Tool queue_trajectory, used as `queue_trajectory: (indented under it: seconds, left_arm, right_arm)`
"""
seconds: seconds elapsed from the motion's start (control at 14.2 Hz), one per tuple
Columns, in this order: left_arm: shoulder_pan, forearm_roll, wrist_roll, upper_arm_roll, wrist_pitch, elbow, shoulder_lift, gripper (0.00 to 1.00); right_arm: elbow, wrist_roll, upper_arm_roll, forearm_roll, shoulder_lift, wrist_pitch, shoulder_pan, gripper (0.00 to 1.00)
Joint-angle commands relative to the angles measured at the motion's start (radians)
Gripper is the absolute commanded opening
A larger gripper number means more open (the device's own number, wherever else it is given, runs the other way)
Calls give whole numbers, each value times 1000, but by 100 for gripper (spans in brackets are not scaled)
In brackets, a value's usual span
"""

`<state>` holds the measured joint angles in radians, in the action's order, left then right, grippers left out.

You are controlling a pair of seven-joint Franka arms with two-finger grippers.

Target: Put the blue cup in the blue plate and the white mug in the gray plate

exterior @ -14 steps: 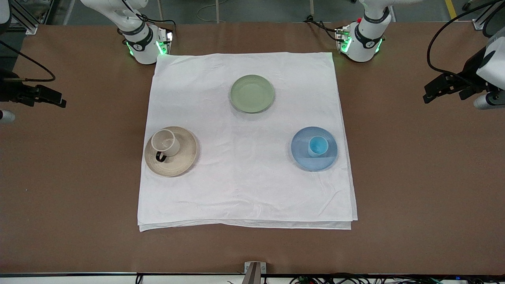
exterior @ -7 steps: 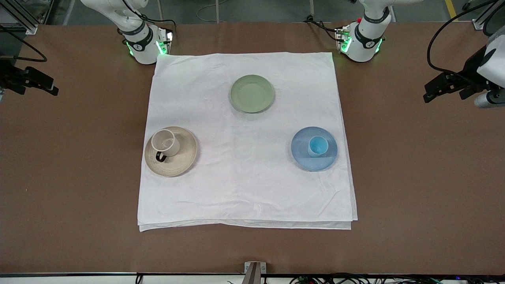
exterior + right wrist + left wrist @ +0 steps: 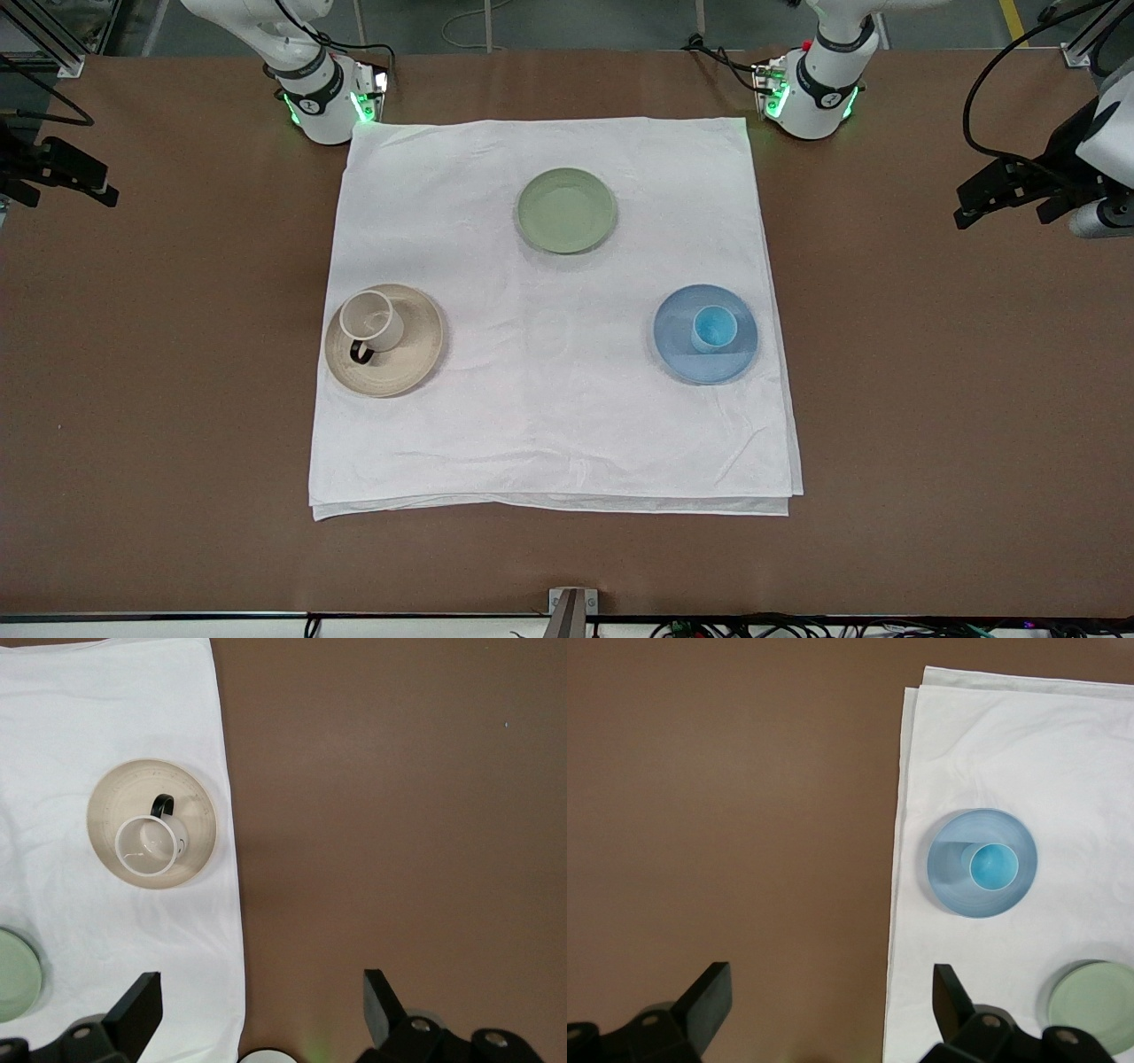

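The light-blue cup [image 3: 714, 328] stands upright on the blue plate [image 3: 678, 347], toward the left arm's end of the white cloth; both show in the left wrist view, cup [image 3: 994, 865] on plate [image 3: 948, 879]. The white mug [image 3: 372, 321] with its dark handle stands upright on the beige-gray plate [image 3: 412, 354], toward the right arm's end; both show in the right wrist view, mug [image 3: 146, 846] on plate [image 3: 197, 815]. My left gripper [image 3: 970, 206] [image 3: 830, 992] is open and empty, high over bare table beside the cloth. My right gripper [image 3: 97, 182] [image 3: 261, 992] is open and empty, high over bare table beside the cloth.
A pale green plate [image 3: 566, 211] lies empty on the white cloth [image 3: 549, 416], farther from the front camera than the other two plates. Brown table [image 3: 930, 399] surrounds the cloth. The two arm bases [image 3: 328, 102] stand at the cloth's corners.
My right gripper has drawn away from the cloth toward the table's edge at the right arm's end. My left gripper has stayed practically still. Cups and plates have not moved.
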<state>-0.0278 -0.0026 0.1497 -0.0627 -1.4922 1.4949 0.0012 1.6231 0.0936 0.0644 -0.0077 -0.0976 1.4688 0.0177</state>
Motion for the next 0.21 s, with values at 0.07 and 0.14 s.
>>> queue_trajectory:
  seconds: [0.07,0.14]
  left_arm:
    - [-1,-4,-12,1,10,-13,8,100]
    - [-1,-4,-12,1,10,-13,8,100]
  right_arm:
    - [1,60,-6,-28,-5,-4,1,100]
    - [1,58,-5,-22,-5,1,2,100]
